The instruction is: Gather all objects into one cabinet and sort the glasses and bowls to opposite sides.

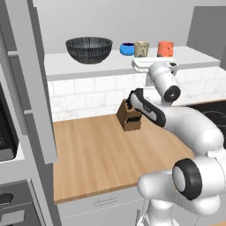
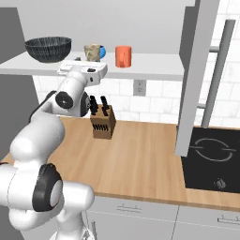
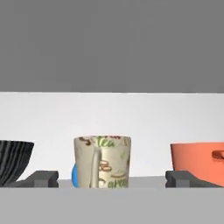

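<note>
Four pieces of tableware stand in a row on the pale shelf board (image 1: 57,66) of the open cabinet in the left base view: the dark grey bowl (image 1: 89,49) toward the left end, then the blue cup (image 1: 127,48), the beige mug (image 1: 141,49) and the orange mug (image 1: 165,48) toward the right end. The white arm (image 1: 176,119) reaches up to the shelf's front edge below the beige mug, above a knife block (image 1: 130,115) on the wooden counter (image 1: 97,154).

In the right base view the blue cup is half hidden behind the beige mug; a black cooktop (image 2: 213,157) lies at the counter's right end.

In the hand view the gripper (image 3: 111,179) is spread wide, its fingertips (image 3: 41,178) either side of the beige mug, not touching it.
</note>
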